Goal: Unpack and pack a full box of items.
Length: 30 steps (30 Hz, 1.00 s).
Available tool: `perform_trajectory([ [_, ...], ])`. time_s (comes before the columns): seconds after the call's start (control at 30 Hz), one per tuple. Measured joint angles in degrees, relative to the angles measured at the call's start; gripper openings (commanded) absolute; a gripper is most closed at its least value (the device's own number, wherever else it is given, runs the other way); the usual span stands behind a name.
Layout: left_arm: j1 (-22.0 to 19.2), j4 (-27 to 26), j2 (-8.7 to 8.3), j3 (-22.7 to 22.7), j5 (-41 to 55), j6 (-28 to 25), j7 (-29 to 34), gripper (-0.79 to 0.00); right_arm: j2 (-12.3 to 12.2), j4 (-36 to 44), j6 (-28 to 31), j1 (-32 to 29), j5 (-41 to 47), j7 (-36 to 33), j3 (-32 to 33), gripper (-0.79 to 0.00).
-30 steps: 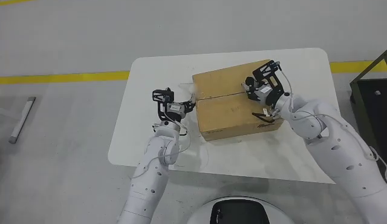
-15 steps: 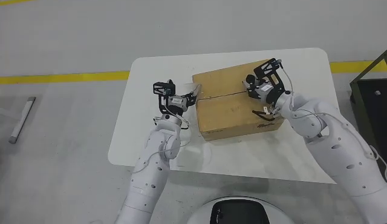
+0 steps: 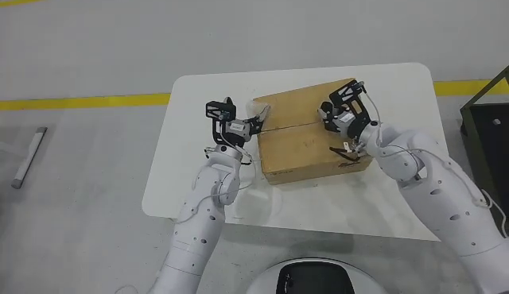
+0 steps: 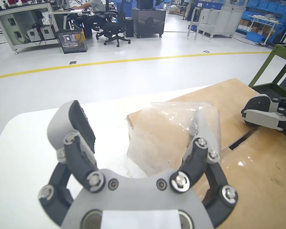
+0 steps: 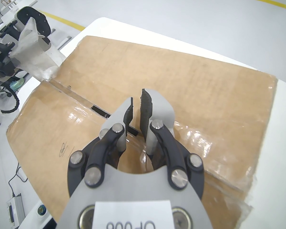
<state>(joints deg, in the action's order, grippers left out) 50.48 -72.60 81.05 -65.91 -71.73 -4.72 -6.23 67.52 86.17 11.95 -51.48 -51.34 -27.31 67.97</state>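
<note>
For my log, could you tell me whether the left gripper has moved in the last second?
Yes: in the top view, the left gripper has shifted along the side of the box toward its far corner.

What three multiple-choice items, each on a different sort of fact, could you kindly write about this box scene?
1. Where does the cardboard box stand?
A) on the white table
B) on the floor
C) on a shelf

2. What colour is the floor line?
A) red
B) yellow
C) blue

3. How is the left tool?
A) shut on a flap
B) shut on a pen
C) open

Answers:
1 A, the box rests on the tabletop.
2 B, the stripe is yellow.
3 C, its fingers are spread, with clear tape clinging to one.
</note>
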Motion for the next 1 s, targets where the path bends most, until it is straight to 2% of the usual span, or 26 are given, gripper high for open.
perform_trajectory([
  [0.2,0.0,-0.3,0.07,-0.4,-0.1,0.1,-0.1,0.000,-0.3,3.9,0.0,-1.7,-1.9,3.4,1.9,-0.782],
  [0.47,0.0,-0.9,0.25,-0.6,0.6,-0.1,-0.2,0.000,-0.7,6.4,2.2,-6.0,-3.9,2.1,2.2,-0.785],
  [1.0,-1.6,-2.5,0.92,0.7,0.9,-1.6,-0.1,0.000,0.2,3.2,-0.5,-3.8,-2.6,3.1,0.6,-0.785],
])
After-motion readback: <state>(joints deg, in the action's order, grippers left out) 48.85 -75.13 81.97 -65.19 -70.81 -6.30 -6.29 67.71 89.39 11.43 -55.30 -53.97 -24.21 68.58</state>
